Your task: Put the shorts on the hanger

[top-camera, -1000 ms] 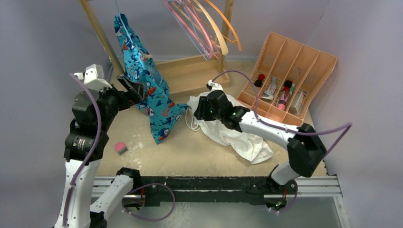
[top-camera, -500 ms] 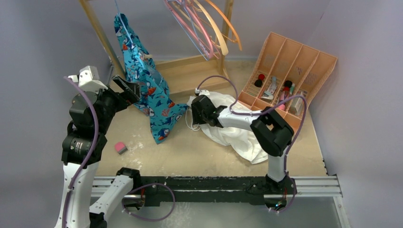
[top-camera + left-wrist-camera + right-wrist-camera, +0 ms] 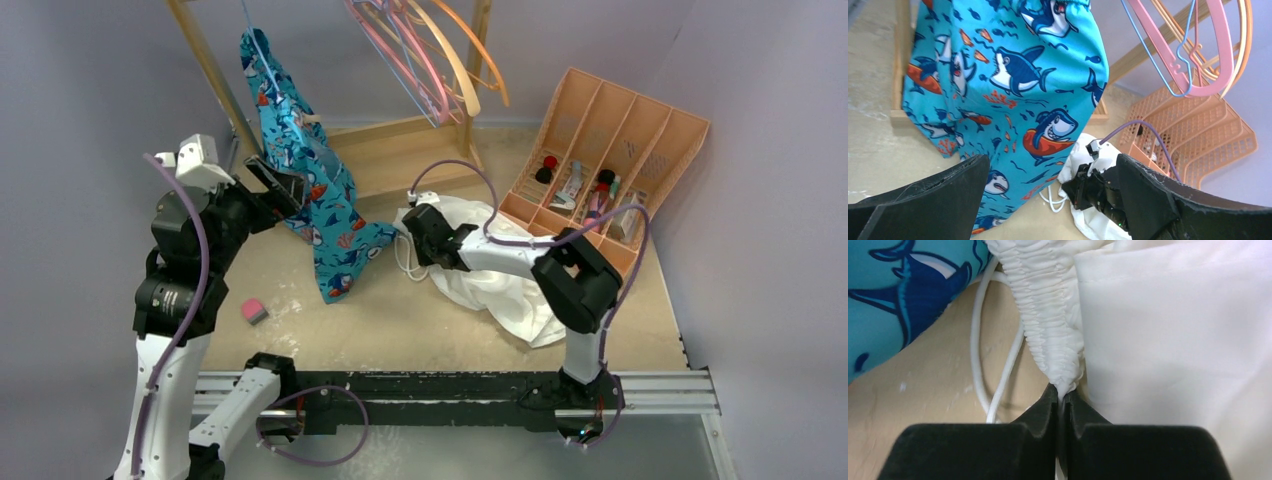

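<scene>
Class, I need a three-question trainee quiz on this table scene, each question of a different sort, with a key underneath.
1. True or false: the right pincer is shut on the gathered waistband of the white shorts.
2. Multiple choice: the left pincer is (a) open and holding nothing, (b) shut on the shark-print garment, (c) holding a hanger.
3. Fill in: the white drawstring loops on the table between the shorts and the ______ garment.

Key: 1 true; 2 a; 3 shark-print.
</scene>
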